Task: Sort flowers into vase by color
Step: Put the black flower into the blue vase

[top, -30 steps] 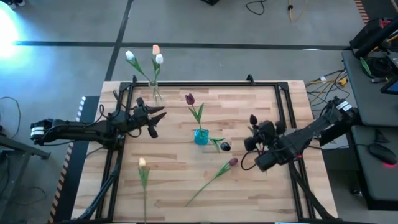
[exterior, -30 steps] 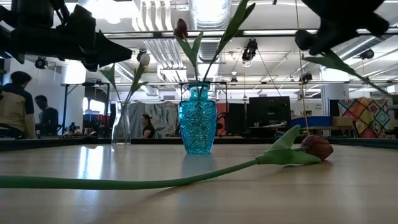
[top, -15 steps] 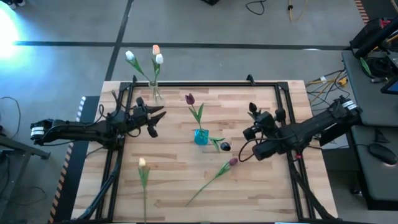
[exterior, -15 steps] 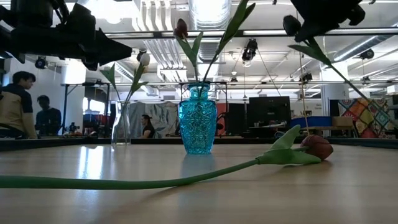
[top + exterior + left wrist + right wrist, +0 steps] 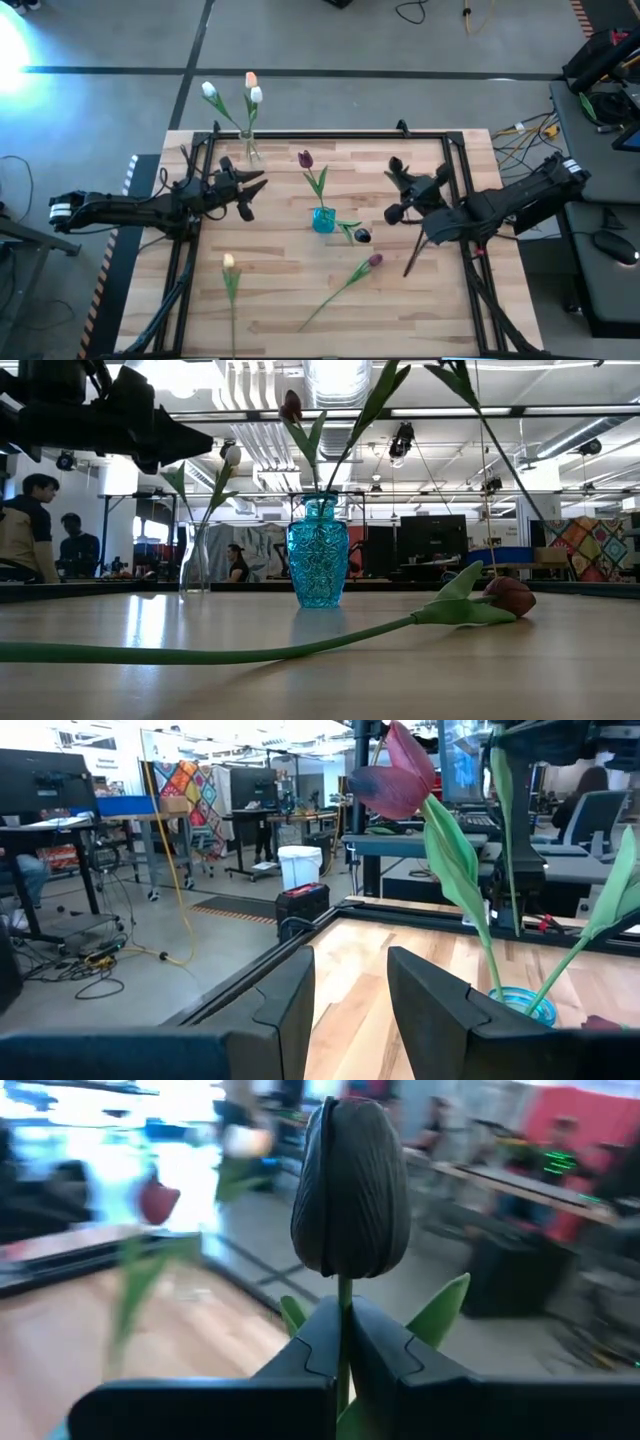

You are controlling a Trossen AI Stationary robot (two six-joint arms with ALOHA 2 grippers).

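Here, right hand [image 5: 343, 1342] around dark tulip [image 5: 350, 1190].

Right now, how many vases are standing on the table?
2. A clear glass vase stands at the far edge of the table, holding pale tulips. A blue vase stands near the middle, holding a dark tulip. No other shows.

- Three pale tulips [image 5: 245, 95], white and peach, stand upright in the clear vase [image 5: 249, 150] at the table's far edge
- One maroon tulip [image 5: 305, 159] stands in the blue vase [image 5: 323, 219], mid-table
- Another maroon tulip [image 5: 375, 261] lies flat near the front
- A cream tulip [image 5: 229, 263] lies front left
- A dark tulip [image 5: 350, 1190] is held upright, stem pinched
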